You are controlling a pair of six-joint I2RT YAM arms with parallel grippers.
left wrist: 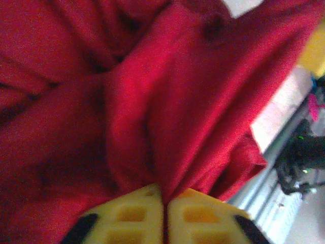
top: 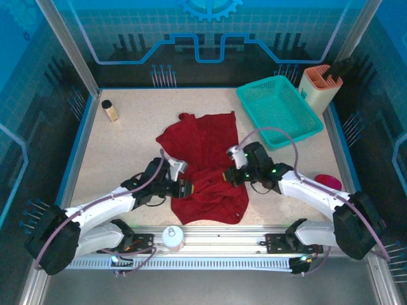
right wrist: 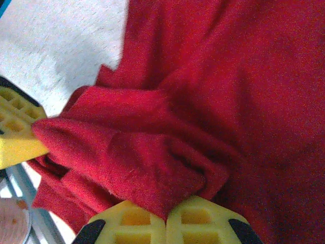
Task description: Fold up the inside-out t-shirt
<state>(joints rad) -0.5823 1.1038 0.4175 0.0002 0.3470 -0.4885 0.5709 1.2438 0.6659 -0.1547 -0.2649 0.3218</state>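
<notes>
- Top external: crumpled t-shirt (top: 203,159) in the middle of the table (top: 121,159), toward the near edge.
- Left gripper (left wrist: 163,198) clenched on a t-shirt fold.
- Right gripper (right wrist: 165,216) pinched onto bunched t-shirt cloth.
- Teal basket (top: 280,108) far right, well apart; small bottle (top: 110,110) far left.

Robotics lab cell: aluminium-framed table (top: 127,152), blue circuit-print backdrop (top: 203,32).

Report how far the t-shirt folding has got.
Done: nothing tidy yet. The t-shirt lies rumpled in the middle of the table, with no flat fold showing. In hand: the left gripper and the right gripper are each shut on a bunch of cloth in its near half. Left: probably spreading it flat, then making the folds.
</notes>
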